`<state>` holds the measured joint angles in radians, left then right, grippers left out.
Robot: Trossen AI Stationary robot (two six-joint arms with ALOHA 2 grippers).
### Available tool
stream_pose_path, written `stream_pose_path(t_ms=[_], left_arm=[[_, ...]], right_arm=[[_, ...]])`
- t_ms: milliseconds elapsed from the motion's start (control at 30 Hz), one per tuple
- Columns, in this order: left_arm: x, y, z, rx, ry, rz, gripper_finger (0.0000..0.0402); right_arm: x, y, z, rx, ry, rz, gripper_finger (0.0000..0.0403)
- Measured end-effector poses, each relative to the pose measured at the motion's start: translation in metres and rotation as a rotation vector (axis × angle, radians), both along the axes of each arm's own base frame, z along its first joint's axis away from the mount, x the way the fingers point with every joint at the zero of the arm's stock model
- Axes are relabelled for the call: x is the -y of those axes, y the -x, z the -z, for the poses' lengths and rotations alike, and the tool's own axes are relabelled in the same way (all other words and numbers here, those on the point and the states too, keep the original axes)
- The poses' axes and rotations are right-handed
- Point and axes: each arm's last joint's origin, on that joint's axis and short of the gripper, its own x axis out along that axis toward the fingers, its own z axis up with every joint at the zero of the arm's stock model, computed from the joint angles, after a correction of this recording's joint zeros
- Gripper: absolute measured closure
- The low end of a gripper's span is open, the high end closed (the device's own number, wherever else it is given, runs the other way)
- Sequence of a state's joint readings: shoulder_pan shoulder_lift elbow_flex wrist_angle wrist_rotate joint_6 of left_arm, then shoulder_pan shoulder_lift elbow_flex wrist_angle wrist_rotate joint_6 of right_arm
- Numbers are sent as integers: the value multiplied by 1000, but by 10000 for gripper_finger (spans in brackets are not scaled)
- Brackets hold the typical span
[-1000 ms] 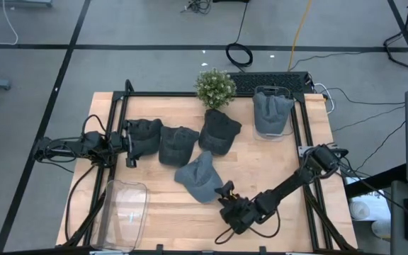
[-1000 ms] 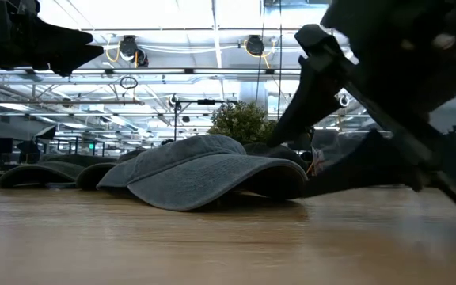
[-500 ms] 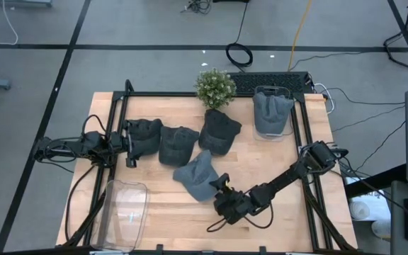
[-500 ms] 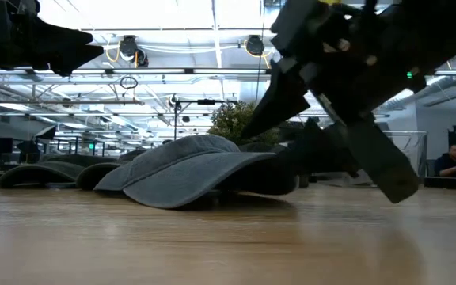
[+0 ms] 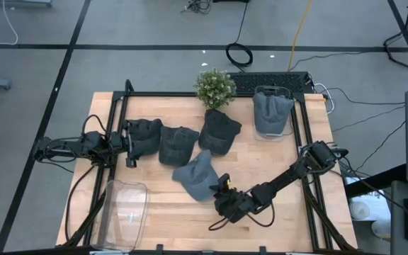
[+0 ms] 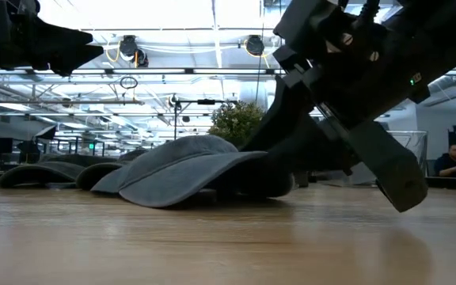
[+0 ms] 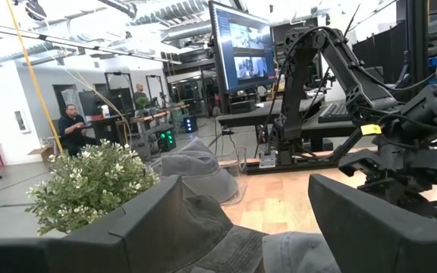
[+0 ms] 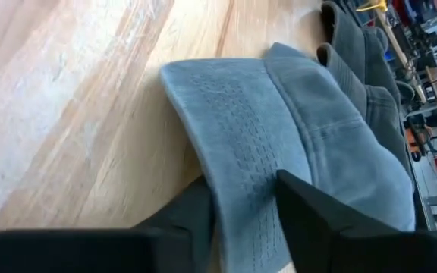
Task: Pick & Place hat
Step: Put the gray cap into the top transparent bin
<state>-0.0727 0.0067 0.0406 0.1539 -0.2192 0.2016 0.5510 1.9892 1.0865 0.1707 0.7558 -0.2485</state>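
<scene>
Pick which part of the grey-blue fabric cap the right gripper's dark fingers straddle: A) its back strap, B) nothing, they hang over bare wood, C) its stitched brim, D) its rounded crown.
C: in the right wrist view the right gripper has one finger on each side of the grey-blue fabric cap's stitched brim.

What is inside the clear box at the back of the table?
A grey hat lies inside the clear box, filling most of it. Whatever may sit under that hat is covered, so it cannot be seen.

I see a matt grey cloth hat [image 8: 279, 144] with stitched brim on a smooth, faintly glossy wooden table [image 5: 275, 159].
</scene>
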Motion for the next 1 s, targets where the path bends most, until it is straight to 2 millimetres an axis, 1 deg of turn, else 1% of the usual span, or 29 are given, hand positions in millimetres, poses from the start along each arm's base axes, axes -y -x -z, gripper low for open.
stream_pose_path(t_ms=[200, 267, 433, 533, 633, 767, 867, 1000], left_arm=[[0, 0, 0, 0, 0, 0, 108], [0, 0, 0, 0, 0, 0, 108], [0, 0, 0, 0, 0, 0, 108], [0, 0, 0, 0, 0, 0, 108], [0, 0, 0, 0, 0, -1, 108], [0, 0, 0, 0, 0, 0, 108], [0, 0, 0, 0, 0, 0, 108], [0, 0, 0, 0, 0, 0, 108]], right_arm=[[-1, 2, -1, 17, 24, 9, 377], [-3, 2, -3, 30, 44, 4, 392], [-16, 7, -9, 99, 141, 6, 394], [-25, 11, -20, 154, 203, 0, 400], [-33, 15, -33, 223, 256, 39, 401], [-38, 20, -45, 279, 378, 146, 401], [-40, 24, -50, 264, 508, 238, 402], [-40, 27, -54, 234, 615, 349, 402]])
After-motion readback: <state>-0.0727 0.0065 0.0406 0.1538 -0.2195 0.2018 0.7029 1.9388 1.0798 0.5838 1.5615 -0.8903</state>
